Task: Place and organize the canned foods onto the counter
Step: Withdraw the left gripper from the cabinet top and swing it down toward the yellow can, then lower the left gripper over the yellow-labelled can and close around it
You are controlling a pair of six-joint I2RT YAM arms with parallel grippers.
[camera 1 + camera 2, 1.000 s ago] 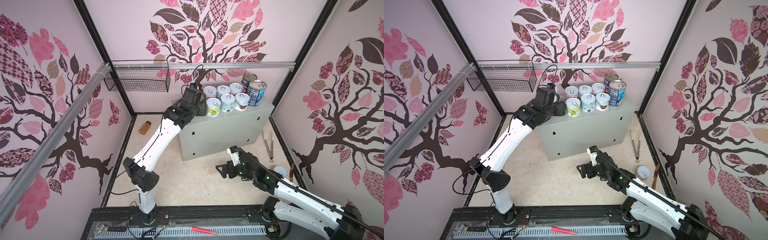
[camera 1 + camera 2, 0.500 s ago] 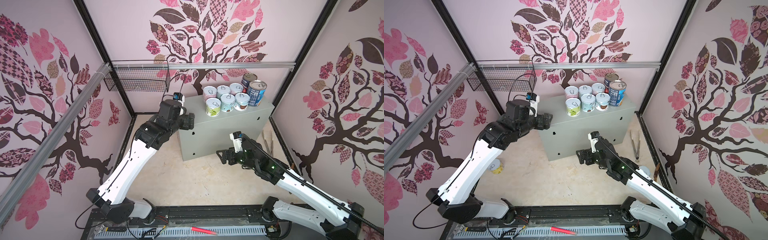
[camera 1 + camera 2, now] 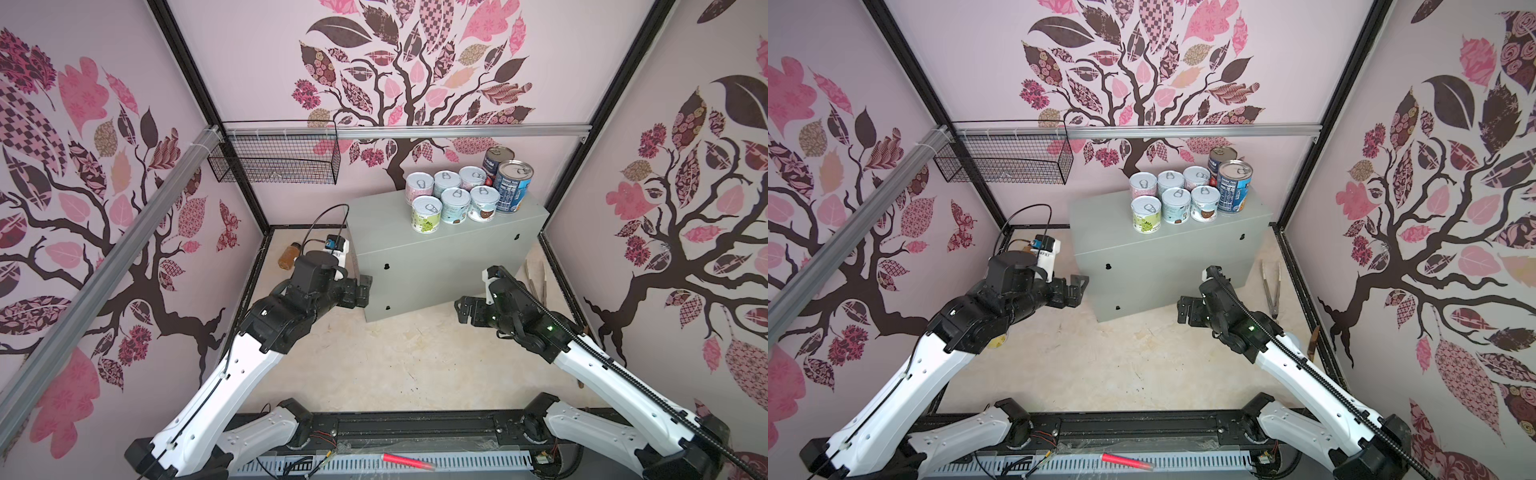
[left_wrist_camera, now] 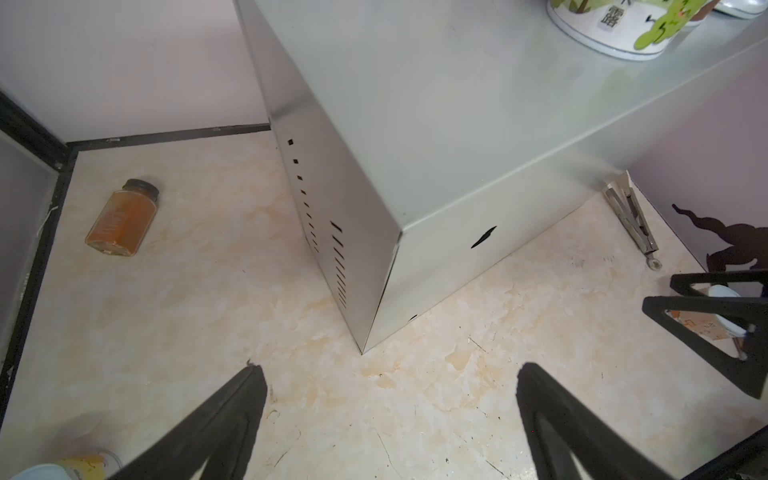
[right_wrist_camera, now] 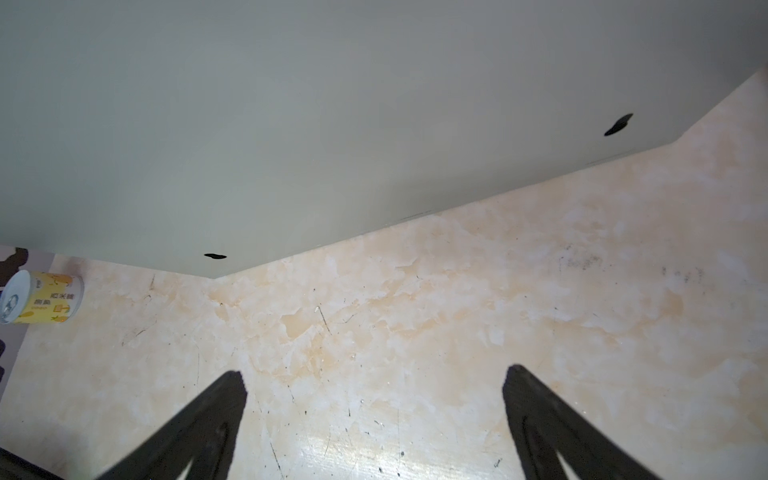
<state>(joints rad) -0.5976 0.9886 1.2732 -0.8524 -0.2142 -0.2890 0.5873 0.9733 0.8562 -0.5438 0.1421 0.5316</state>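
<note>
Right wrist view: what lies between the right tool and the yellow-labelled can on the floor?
Only bare marbled floor, shown in the right wrist view. The right tool stands open, well apart from the yellow-labelled can.

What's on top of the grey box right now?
Eight cans stand on the grey box: six short white-lidded cans in two rows of three, a blue-label can beside them, another tall can behind it, label mostly covered.
</note>
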